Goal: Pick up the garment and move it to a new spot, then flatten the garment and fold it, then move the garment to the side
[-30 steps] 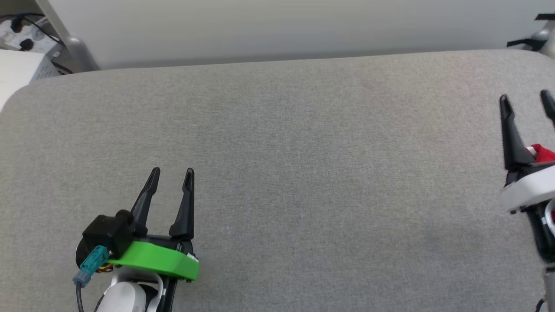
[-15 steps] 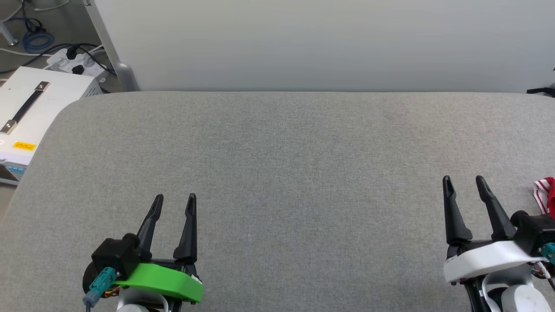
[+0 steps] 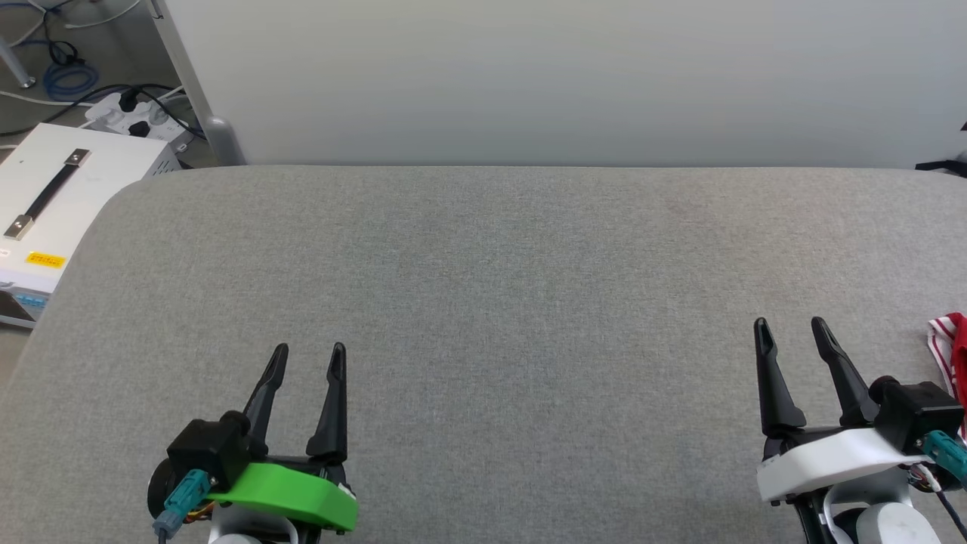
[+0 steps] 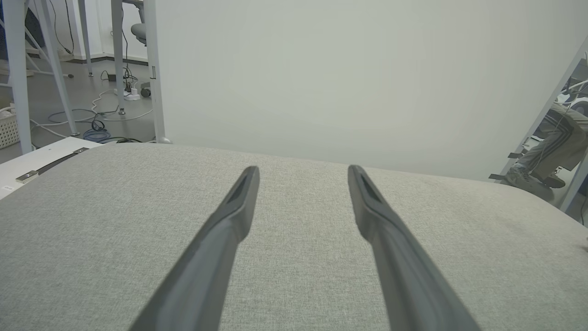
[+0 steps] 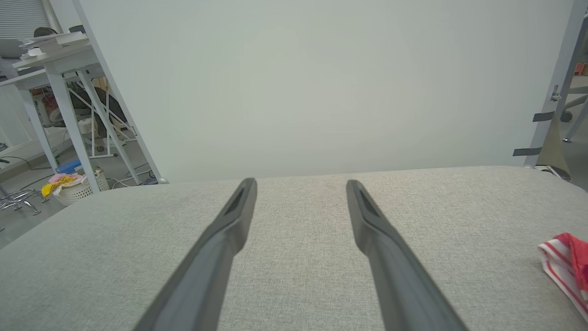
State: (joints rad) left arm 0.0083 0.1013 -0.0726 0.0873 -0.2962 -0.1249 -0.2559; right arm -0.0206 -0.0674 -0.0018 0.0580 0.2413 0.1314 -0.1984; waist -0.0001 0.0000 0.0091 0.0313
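Observation:
Just a corner of the garment [image 3: 950, 349] shows at the right edge of the head view: red cloth with red-and-white striped trim, lying on the grey padded table [image 3: 514, 287]. The same corner of the garment [image 5: 565, 262] lies at the lower right of the right wrist view. My right gripper [image 3: 792, 329] stands open just left of it, not touching, with nothing between its fingers. Near the front left, my left gripper [image 3: 308, 353] is open and holds nothing. Its two dark fingers [image 4: 229, 220] reach out over bare grey fabric.
A pale partition wall [image 3: 559, 75] rises behind the table's far edge. Off the table's left end stand a white case with a black handle [image 3: 53, 204] and a power strip with cables [image 3: 128, 113]. A person's leg and shoe [image 4: 546, 156] show beyond the right end.
The head camera has swung and the whole picture has shifted, most of it in the first half second. The right gripper now shows fully at the lower right, slightly lower and further left than before.

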